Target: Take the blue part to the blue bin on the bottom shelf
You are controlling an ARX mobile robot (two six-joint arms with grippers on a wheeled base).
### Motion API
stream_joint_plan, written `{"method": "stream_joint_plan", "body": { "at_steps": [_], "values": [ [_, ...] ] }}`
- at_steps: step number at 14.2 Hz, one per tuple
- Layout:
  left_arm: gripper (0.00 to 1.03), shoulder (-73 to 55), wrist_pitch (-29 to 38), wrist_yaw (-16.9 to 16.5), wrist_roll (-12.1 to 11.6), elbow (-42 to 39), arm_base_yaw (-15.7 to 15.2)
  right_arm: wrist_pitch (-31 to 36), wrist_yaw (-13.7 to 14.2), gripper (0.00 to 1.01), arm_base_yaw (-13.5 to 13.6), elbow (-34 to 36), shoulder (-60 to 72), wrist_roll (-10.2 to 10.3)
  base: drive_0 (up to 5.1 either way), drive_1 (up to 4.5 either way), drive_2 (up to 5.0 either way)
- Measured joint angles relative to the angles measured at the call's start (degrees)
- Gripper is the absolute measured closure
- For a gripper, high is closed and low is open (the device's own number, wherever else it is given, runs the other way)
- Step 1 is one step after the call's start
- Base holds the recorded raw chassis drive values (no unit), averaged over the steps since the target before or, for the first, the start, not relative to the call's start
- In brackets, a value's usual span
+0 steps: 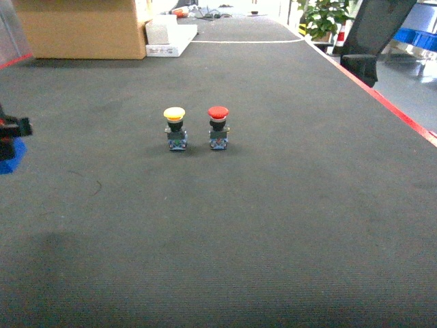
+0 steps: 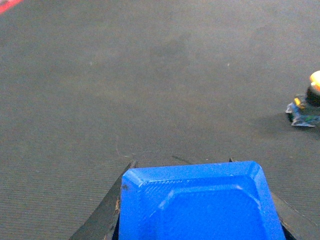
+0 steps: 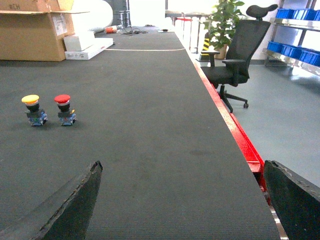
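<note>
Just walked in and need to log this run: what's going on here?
The left gripper is shut on the blue part, holding it above the dark mat at the far left of the head view. The right gripper is open, empty, above the mat near its red edge. A yellow-capped push button and a red-capped push button stand untouched side by side. No bin is near the part.

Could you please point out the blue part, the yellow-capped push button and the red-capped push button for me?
blue part (image 2: 200, 205): left wrist view, its flat top face between the fingers.
yellow-capped push button (image 1: 175, 114): head view, its cap.
red-capped push button (image 1: 218, 113): head view, its cap.
</note>
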State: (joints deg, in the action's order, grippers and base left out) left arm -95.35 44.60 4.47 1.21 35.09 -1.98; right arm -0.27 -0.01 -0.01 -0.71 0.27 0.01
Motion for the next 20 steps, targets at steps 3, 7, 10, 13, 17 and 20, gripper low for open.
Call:
{"method": "stream_joint_plan", "body": {
  "at_steps": [3, 7, 10, 13, 17, 20],
  "values": [
    [0.58, 34.1, -17.0, 3.5, -0.3, -13.5, 3.8, 0.0, 0.0, 0.03, 0.0, 0.0, 0.0, 0.0, 0.0, 0.0, 0.0],
    [0.59, 67.6, -41.9, 11.4, 1.4, -18.1, 10.1, 0.0, 0.0, 0.03, 0.0, 0.0, 0.0, 0.0, 0.0, 0.0, 0.0],
    [0.59, 71.4, -44.5, 11.4, 1.7, -18.3, 9.0, 0.0, 0.0, 0.03, 0.0, 0.0, 0.0, 0.0, 0.0, 0.0, 0.0],
    [0.59, 70.6, -44.8, 11.6, 1.7, -18.5, 8.5, 0.0, 0.0, 0.03, 0.0, 0.0, 0.0, 0.0, 0.0, 0.0, 0.0],
    [0.59, 70.7, -44.8, 11.6, 1.7, -18.5, 8.5, 0.0, 0.0, 0.03, 0.0, 0.0, 0.0, 0.0, 0.0, 0.0, 0.0],
    [0.59, 70.3, -44.9, 11.6, 1.7, -18.5, 8.5, -0.2, 0.0, 0.03, 0.0, 0.0, 0.0, 0.0, 0.0, 0.0, 0.0]
  ]
}}
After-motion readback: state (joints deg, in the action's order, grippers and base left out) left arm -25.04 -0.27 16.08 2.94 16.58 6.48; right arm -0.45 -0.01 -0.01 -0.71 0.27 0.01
